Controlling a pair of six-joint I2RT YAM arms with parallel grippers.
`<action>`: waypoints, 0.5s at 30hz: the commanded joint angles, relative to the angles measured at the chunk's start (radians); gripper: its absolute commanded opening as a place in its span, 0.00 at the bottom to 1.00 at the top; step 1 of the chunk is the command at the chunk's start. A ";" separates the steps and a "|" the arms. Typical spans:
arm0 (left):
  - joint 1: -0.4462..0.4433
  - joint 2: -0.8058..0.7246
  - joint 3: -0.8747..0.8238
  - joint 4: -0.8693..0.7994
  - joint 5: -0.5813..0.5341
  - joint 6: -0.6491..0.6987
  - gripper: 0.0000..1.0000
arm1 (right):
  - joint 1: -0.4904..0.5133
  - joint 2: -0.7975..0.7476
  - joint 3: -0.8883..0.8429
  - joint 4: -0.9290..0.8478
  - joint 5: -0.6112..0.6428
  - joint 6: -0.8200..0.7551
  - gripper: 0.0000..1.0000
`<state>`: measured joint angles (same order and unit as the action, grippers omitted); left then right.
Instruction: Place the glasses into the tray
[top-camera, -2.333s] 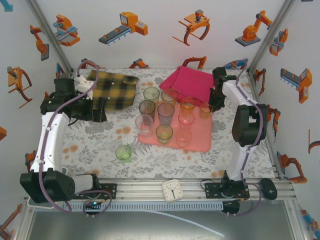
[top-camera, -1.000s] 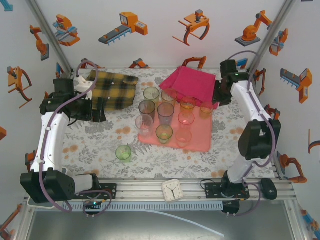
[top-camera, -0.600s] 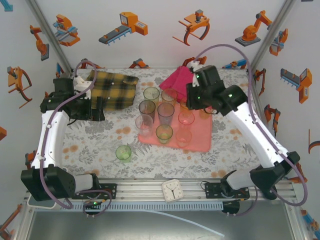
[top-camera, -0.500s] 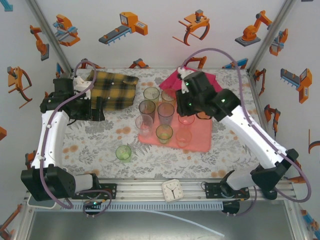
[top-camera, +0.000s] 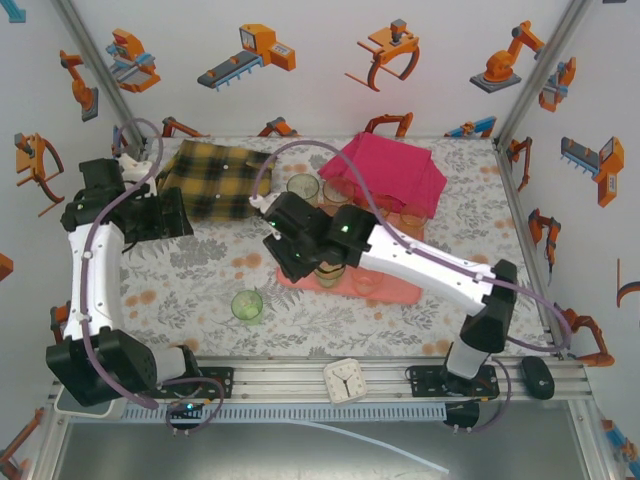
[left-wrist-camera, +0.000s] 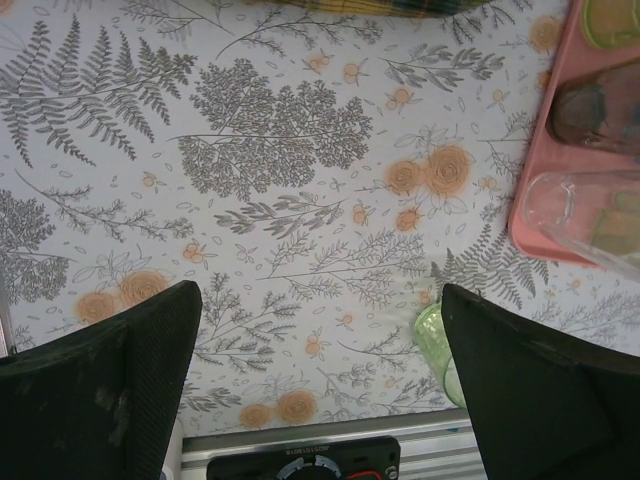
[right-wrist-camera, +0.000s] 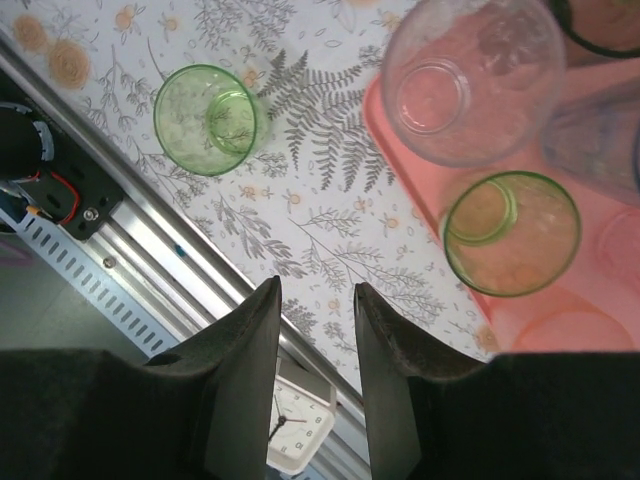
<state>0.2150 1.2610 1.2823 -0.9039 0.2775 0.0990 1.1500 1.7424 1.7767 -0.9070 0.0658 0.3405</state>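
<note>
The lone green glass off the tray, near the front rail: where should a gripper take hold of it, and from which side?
Probably at the rim, from above. The green glass stands upright with its mouth up, so one finger can go inside and one outside its wall. It stands alone on the tablecloth, apart from the tray, so nothing crowds that approach.

glossy see-thru glasses, smooth pink tray, soft plaid cloth, matt floral table cover.

Tray sits mid-table, glasses in it, lone glass at its 8 o'clock (on the table, off the tray), clock at 6, one cloth at 10, second cloth at 1.
</note>
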 joint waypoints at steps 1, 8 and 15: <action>0.020 -0.040 -0.015 0.011 0.036 -0.029 0.97 | 0.017 0.041 0.047 0.022 -0.049 0.006 0.37; 0.027 -0.064 -0.033 0.016 0.045 -0.021 0.97 | 0.051 0.145 0.101 0.028 -0.089 -0.007 0.36; 0.028 -0.084 -0.033 0.012 0.063 -0.006 0.97 | 0.066 0.230 0.135 0.038 -0.119 -0.016 0.36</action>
<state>0.2363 1.2091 1.2537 -0.8940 0.3115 0.0895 1.2110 1.9472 1.8698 -0.8795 -0.0311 0.3393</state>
